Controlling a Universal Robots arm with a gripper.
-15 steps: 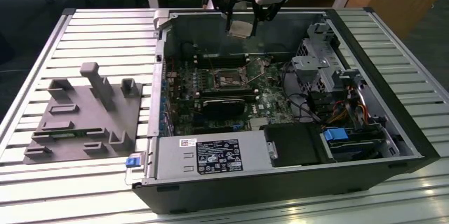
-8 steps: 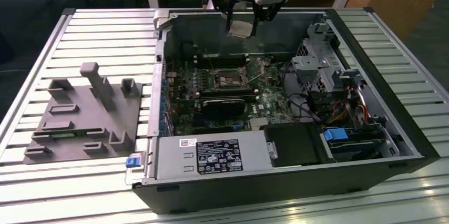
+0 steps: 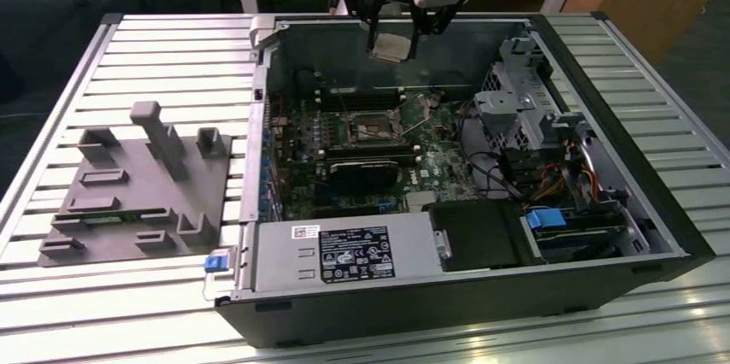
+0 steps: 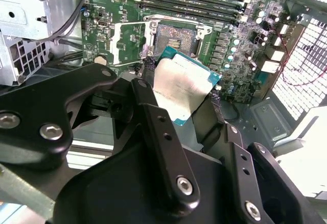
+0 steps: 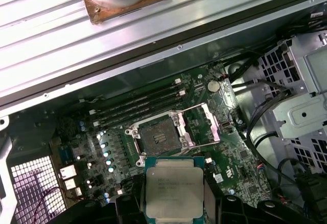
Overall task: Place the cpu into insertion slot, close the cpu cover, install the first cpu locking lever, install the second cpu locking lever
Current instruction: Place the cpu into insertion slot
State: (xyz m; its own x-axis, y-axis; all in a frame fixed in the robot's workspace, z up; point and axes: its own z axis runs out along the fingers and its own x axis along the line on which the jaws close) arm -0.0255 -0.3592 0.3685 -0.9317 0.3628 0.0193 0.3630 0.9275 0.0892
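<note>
The claw (image 3: pixel 394 41) is clenched on two opposite edges of the cpu (image 3: pixel 389 49) at the upper centre of the exterior view, above the open computer case (image 3: pixel 456 317) and clear of its walls. In the first wrist view the insertion slot (image 5: pixel 159 138) lies bare, its near rim partly hidden behind the cpu. The cpu cover (image 5: pixel 202 124) stands swung open just beside it.
</note>
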